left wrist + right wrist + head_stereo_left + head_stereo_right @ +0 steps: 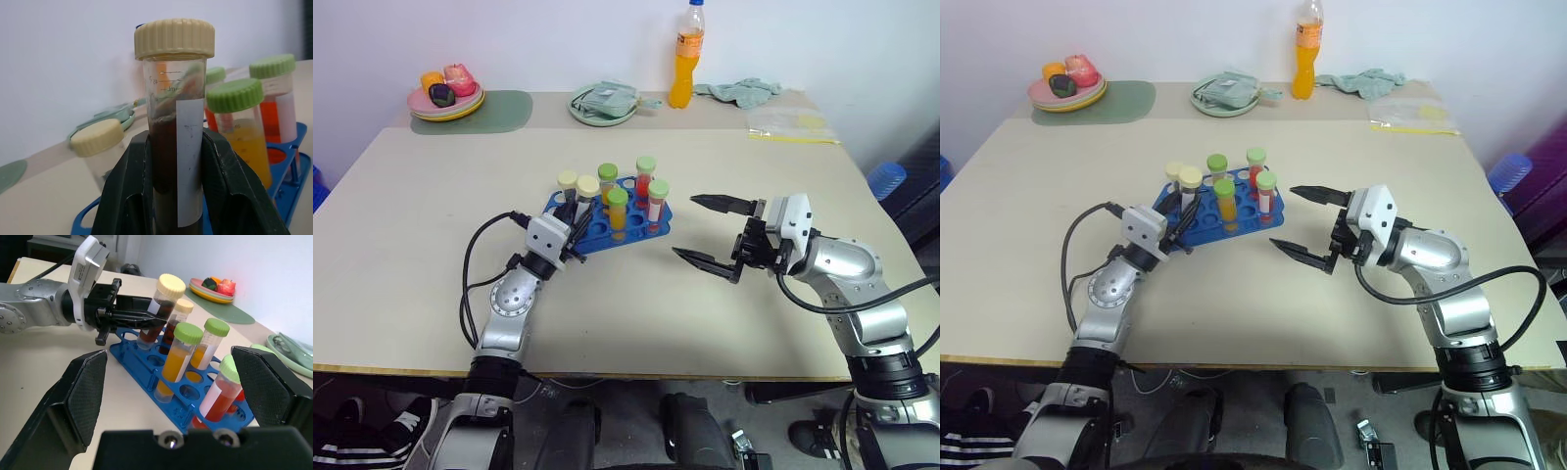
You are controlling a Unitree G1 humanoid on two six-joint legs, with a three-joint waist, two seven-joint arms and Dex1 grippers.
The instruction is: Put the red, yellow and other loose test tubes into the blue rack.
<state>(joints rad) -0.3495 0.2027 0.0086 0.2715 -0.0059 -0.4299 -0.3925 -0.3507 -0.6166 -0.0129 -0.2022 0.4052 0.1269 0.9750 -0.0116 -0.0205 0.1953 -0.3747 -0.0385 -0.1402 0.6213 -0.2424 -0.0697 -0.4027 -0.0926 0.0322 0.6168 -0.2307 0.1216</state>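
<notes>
A: Plenty of bare table [431, 235] around the blue rack [146, 363], which sits mid-table, well clear of any edge.

B: The rack looks light and may slide if nudged. Five capped tubes already stand in it, crowding the free holes.

A: The left claw [134, 318] is clamped on the cream-capped dark tube [171, 137] at mid-body, over the rack's near end. Rigid, smooth plastic; probably slippery.

B: Right claw [715, 235] gapes wide, empty, just beside the rack.
</notes>
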